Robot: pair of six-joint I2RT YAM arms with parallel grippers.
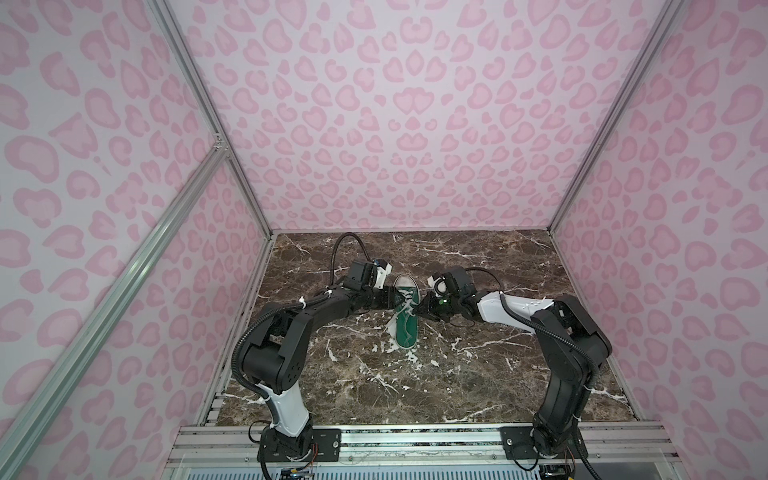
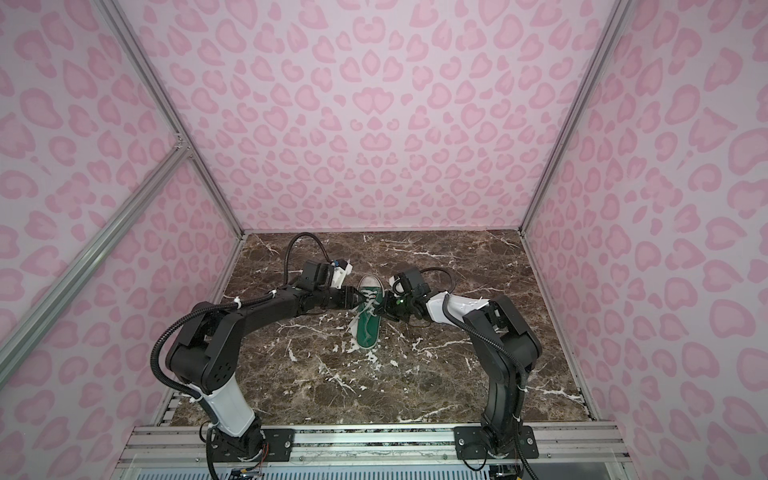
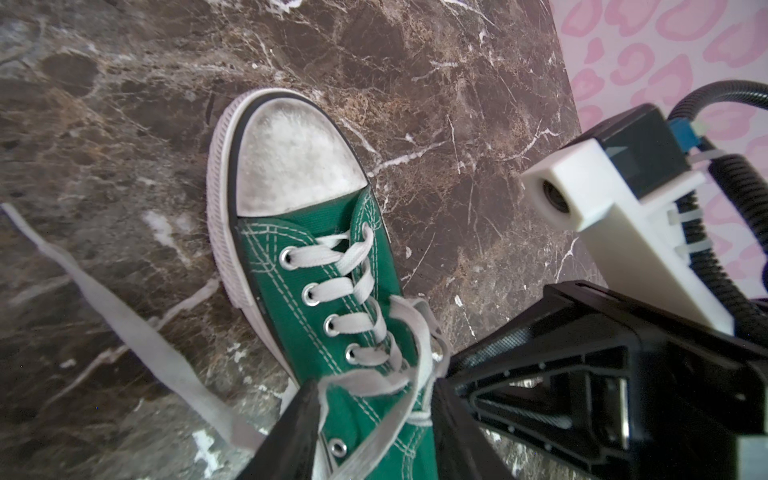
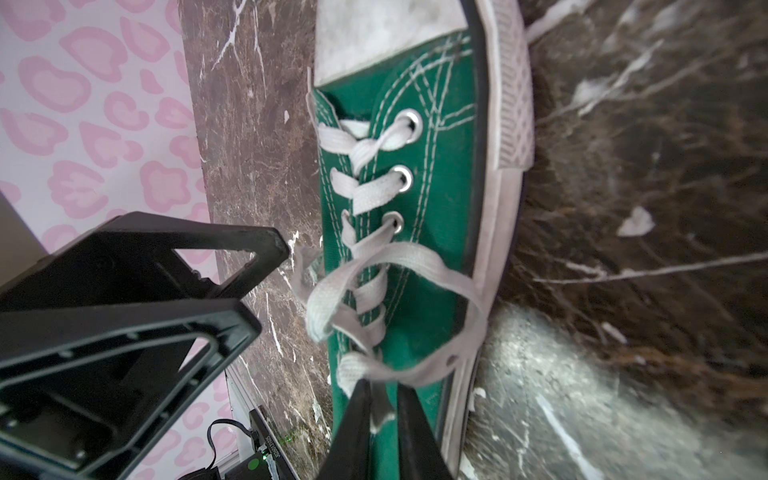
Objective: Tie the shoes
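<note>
Shoe: we see the green shoe [image 1: 406, 330] standing on its sole near the middle of the table [image 1: 478, 374]. Its white toe points toward the back wall and its heel toward the arm bases.
Laces: the white laces [image 3: 353, 286] cross through the eyelets. Above the top ones they rise in a loose loop over the tongue. One free end lies flat on the table just beside the shoe, on the left arm's side. We cannot tell whether a knot holds the loop.
Left gripper: the left gripper [image 3: 372, 386] sits low over the shoe's lacing, reaching in from the left. Its jaws stand partly apart, and a strand of lace runs across the gap without being pinched.
Right gripper: the right gripper [image 4: 382, 390] reaches in from the opposite side of the shoe. Its jaws are narrow and pinch a strand of the laces where the loop comes down.
Between them: in both top views the two tools face each other across the shoe, close together.
</note>
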